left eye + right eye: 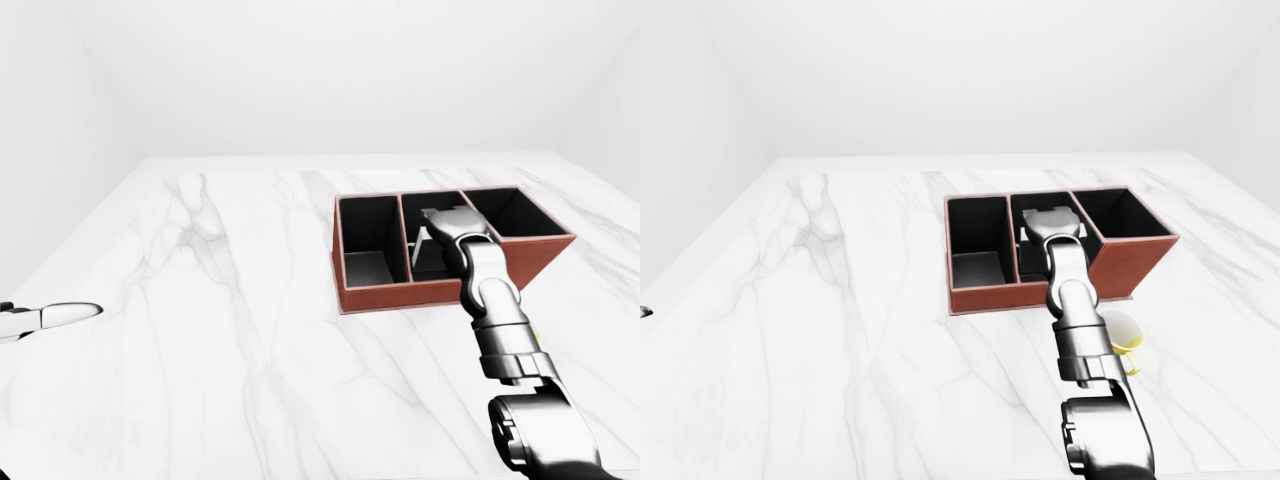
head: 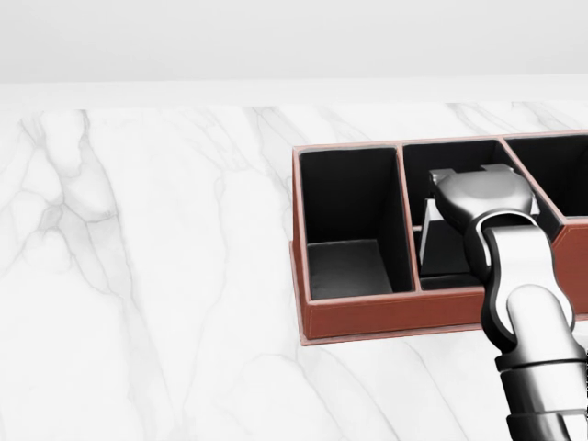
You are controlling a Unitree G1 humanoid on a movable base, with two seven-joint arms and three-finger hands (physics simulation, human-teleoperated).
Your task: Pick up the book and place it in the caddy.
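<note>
White room, plain walls, white marble counter (image 1: 230,330) with grey veins fills most of the left-eye view. Red-brown caddy (image 1: 400,296) sits right of centre, three black-lined compartments in a row, right end wall sloped. Right arm (image 1: 505,340) rises from bottom right and reaches up over the caddy's near wall. Right hand (image 1: 447,226) hangs over the middle compartment. Pale grey book (image 1: 428,236) shows just left of the hand, standing tilted inside the middle compartment. Fingers hidden under the wrist shell, cannot tell if apart or clamped. Left hand (image 1: 50,317) pokes in at the left edge, low over the counter, well apart from the caddy; only a pale rounded tip shows, finger state cannot tell.

Head view: counter across the whole lower frame, pale wall band at top. Caddy (image 2: 395,317) at right, cut by the right edge. Left compartment holds nothing visible but its dark floor. Right hand (image 2: 484,195) covers the upper part of the middle compartment. Book (image 2: 428,231) is a thin light sliver leaning at the hand's left side, in the middle compartment. Grasp not visible.

Right-eye view: same counter, caddy (image 1: 1000,298) near centre. Arm comes up from bottom right of centre, leaning left. A yellow-and-white thing (image 1: 1122,334) lies on the counter just right of the arm, below the caddy; too hidden to identify.
</note>
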